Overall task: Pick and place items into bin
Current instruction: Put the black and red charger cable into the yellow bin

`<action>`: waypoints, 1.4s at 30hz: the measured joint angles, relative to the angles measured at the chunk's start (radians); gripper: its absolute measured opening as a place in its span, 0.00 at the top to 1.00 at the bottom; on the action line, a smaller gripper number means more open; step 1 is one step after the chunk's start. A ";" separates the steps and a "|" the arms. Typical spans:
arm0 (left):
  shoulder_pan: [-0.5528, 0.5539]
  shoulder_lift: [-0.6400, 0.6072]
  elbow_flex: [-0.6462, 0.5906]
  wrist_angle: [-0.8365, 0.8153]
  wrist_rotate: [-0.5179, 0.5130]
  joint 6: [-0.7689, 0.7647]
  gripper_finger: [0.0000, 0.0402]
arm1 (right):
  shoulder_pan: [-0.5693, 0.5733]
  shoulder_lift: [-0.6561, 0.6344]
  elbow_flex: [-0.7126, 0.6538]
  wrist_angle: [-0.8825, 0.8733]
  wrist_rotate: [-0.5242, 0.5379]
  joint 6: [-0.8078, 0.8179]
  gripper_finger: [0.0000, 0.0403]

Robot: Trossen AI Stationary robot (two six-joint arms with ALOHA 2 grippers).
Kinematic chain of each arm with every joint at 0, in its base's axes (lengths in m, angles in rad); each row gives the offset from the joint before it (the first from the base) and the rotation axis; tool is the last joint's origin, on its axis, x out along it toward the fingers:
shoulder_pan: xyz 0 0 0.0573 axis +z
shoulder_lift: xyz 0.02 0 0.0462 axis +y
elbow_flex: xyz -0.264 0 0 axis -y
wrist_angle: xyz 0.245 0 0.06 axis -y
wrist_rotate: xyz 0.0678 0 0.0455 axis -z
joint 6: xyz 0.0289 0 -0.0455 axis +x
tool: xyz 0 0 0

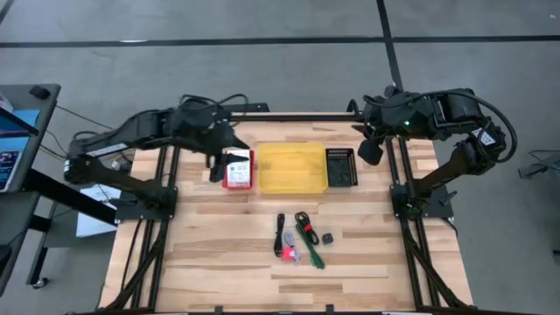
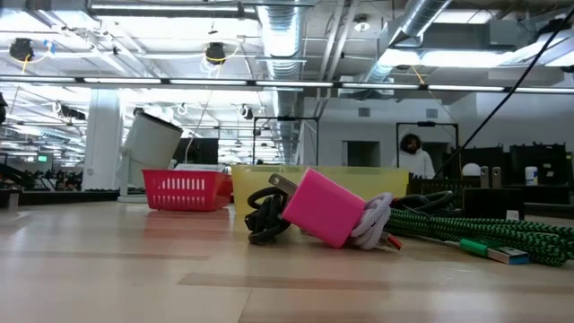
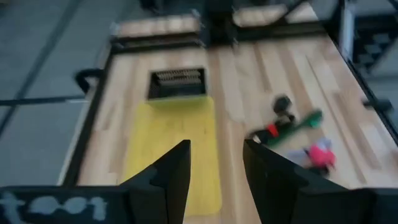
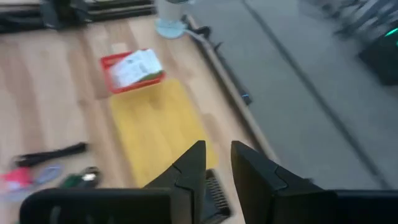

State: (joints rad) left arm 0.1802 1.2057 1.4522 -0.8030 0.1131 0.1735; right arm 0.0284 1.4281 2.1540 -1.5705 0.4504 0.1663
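Items [image 1: 299, 238] sit in a loose cluster on the table's front-middle, well apart from the yellow bin [image 1: 291, 168]; the wrist views blur them, though the low view shows a pink block against coiled black and green braided cable. Left gripper [image 3: 216, 163] fingers are apart with nothing between. Right gripper [image 4: 217, 167] fingers are nearly together, also holding nothing.

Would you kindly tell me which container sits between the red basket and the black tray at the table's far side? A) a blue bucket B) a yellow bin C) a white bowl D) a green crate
B: the high view shows the yellow bin flanked by the red basket and the black tray.
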 joint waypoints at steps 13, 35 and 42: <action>-0.049 -0.389 -0.538 0.389 -0.120 -0.242 0.65 | -0.002 0.000 -0.290 0.004 -0.057 0.209 0.82; -0.147 -0.552 -0.805 0.639 -0.237 -0.137 0.65 | 0.317 -0.002 -0.822 0.498 -0.010 0.518 0.83; -0.147 -0.551 -0.805 0.638 -0.234 -0.030 0.65 | 0.323 0.019 -0.906 0.519 -0.088 0.720 0.74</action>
State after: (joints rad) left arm 0.0330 0.6544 0.6472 -0.1654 -0.1211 0.1431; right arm 0.3511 1.4474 1.2482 -1.0511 0.3623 0.8867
